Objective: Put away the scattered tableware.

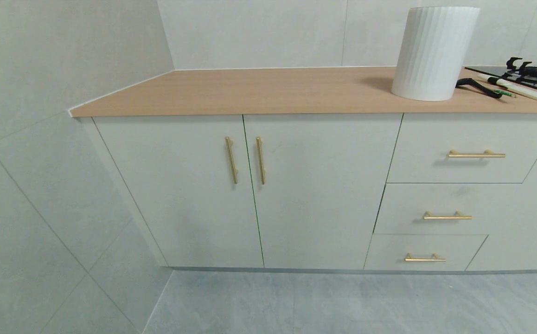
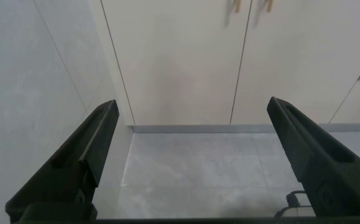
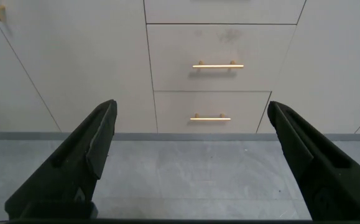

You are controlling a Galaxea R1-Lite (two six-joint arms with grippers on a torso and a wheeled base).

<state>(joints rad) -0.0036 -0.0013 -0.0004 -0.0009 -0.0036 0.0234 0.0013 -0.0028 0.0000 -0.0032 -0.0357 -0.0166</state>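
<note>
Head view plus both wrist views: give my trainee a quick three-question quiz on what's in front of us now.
1. True or false: the tall white ribbed container stands on the wooden countertop.
2. How many white drawers with gold bar handles are stacked beside the double cabinet doors? A two, B three, C five.
3. Fill in: the left gripper and right gripper are both ___.
Key: 1 true; 2 B; 3 open.
</note>
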